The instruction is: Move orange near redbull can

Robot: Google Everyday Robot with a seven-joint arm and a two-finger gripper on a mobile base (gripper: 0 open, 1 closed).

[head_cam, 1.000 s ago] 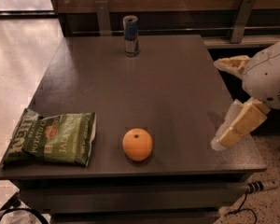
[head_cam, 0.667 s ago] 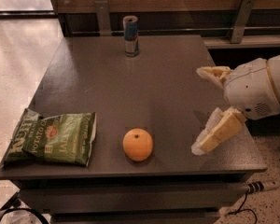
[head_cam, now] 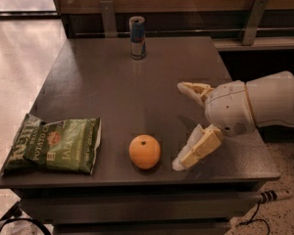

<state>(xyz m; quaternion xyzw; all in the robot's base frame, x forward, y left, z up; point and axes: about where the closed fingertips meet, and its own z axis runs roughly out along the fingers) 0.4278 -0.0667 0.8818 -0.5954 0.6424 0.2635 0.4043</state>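
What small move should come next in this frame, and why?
Probably ease the tool left until its open fingers straddle the orange. The orange sits ungrasped near the front edge of the table, just left of the tool and apart from it, while the redbull can stands far off at the back edge.

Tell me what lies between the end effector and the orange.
Nothing: the camera view shows only bare table between the open end effector, which hangs low over the table's right side, and the orange near the front edge.
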